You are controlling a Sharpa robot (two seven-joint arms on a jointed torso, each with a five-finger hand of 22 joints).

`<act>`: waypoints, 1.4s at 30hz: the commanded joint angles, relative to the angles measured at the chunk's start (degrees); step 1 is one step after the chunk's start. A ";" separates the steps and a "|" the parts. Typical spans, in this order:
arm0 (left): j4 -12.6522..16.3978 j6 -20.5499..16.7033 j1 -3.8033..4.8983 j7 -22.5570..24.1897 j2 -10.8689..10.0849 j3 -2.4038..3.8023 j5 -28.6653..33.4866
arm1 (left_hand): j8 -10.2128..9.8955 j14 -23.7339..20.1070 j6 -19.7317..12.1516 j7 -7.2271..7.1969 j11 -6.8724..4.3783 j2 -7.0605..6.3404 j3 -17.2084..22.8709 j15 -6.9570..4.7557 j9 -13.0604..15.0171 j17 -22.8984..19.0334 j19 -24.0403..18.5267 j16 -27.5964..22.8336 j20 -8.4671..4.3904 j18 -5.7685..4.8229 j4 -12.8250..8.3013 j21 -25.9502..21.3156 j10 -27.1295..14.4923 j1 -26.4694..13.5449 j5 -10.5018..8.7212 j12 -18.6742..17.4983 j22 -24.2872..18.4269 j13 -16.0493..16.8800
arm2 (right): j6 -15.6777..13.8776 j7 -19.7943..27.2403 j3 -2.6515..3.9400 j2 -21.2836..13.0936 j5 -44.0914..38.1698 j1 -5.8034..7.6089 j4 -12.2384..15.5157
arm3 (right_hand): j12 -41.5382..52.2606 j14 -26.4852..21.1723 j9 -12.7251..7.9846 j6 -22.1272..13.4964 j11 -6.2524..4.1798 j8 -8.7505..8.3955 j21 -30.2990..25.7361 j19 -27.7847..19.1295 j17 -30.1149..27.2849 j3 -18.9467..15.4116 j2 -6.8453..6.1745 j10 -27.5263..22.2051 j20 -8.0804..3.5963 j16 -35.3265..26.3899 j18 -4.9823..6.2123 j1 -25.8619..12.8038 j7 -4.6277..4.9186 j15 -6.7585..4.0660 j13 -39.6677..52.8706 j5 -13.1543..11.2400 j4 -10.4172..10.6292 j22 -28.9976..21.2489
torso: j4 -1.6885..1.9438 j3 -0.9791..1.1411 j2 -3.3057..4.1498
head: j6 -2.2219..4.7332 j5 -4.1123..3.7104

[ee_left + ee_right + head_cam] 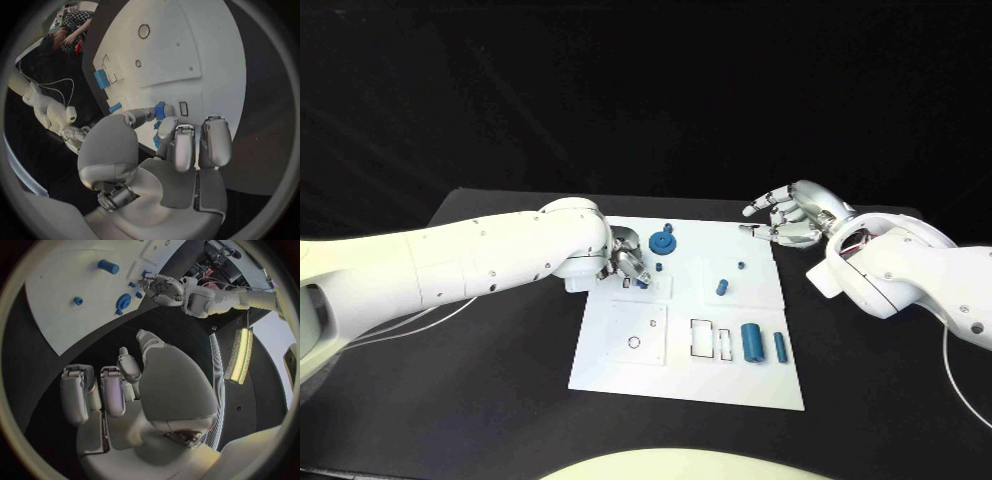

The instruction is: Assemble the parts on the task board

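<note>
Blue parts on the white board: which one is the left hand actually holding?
The small blue piece pinched at the left hand's fingertips, near the board's left edge. The gear-shaped part, the pegs and the two cylinders lie free on the board.

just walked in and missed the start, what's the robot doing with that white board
It is assembling small blue parts on the white task board. The left hand is down over the board's upper left area, pinching a small blue piece at its fingertips. The right hand hovers off the board's far right corner, holding nothing. A blue gear-like part, a large cylinder and a thinner one lie on the board.
</note>
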 commanded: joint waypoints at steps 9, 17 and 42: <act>-1.11 4.29 -0.25 -0.58 0.35 -0.25 4.82 | 0.24 5.25 2.20 -1.64 -0.14 0.19 9.64 -0.41 0.33 12.27 0.27 0.29 -0.33 -0.65 -10.56 0.29 0.82 -0.61 2.05 0.68 0.41 0.84 | 0.84 0.27 -0.01 0.15 -0.60 -0.08 -0.17 | -0.23 4.56 -0.09 0.42 -0.13 0.19 -0.38 3.56 8.83 0.31 -0.08 -0.10 0.04 -0.27 0.49 -0.47 -0.08 0.00 -0.05 0.15 0.06 12.26 | -0.01 0.04 -0.01 | -0.02 0.07; -1.49 5.19 -0.11 -0.60 0.42 -0.23 4.53 | 0.27 5.41 2.47 -1.70 -0.20 0.12 9.59 -0.44 0.06 12.82 0.38 0.62 -0.37 -0.69 -10.79 0.38 1.09 -0.68 2.94 0.78 0.61 1.12 | 0.87 0.25 -0.01 0.15 -0.61 -0.08 -0.19 | -0.23 4.56 -0.09 0.42 -0.13 0.19 -0.38 3.56 8.83 0.31 -0.08 -0.10 0.04 -0.27 0.49 -0.47 -0.08 0.00 -0.05 0.15 0.06 12.26 | 0.04 0.06 0.00 | 0.01 0.07; -3.57 7.41 0.29 -0.87 2.38 -0.24 1.33 | 0.30 5.46 2.65 -1.73 -0.23 0.10 9.55 -0.45 -0.11 12.99 0.51 0.72 -0.39 -0.75 -10.91 0.50 1.26 -0.72 3.43 0.85 0.86 1.30 | 0.99 0.26 -0.01 0.13 -0.63 -0.08 0.03 | -0.28 4.55 -0.13 0.41 -0.14 0.23 -0.45 3.54 8.81 0.57 -0.23 -0.13 0.02 -0.30 0.50 -0.53 -0.09 -0.02 -0.13 0.39 0.03 12.23 | -0.09 0.09 -0.01 | -0.28 0.16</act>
